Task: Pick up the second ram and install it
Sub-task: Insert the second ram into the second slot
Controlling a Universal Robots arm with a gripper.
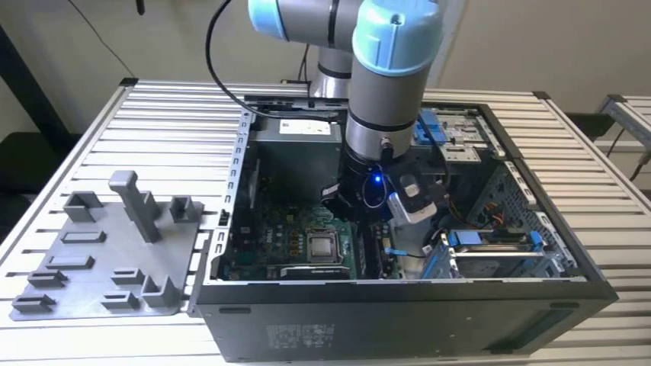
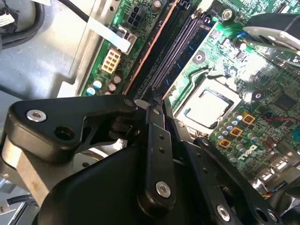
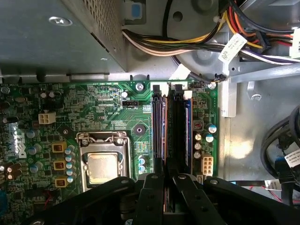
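Observation:
The second ram (image 3: 162, 131) stands on edge in a memory slot of the motherboard (image 3: 93, 108), and I see its long copper-coloured top edge in both wrist views (image 2: 149, 51). My gripper (image 3: 168, 177) is down over one end of it, its two black fingers (image 3: 150, 197) close together with the stick's edge running in between them. In the exterior view the gripper (image 1: 368, 219) reaches down inside the open computer case (image 1: 407, 305), beside the processor socket (image 1: 323, 245).
Another stick with a bluish edge (image 3: 187, 131) sits two slots over. Bundled cables (image 3: 187, 42) and the grey power supply box (image 3: 47, 37) crowd one end of the slots. The grey holder tray (image 1: 102, 259) lies on the slatted table at the exterior view's left.

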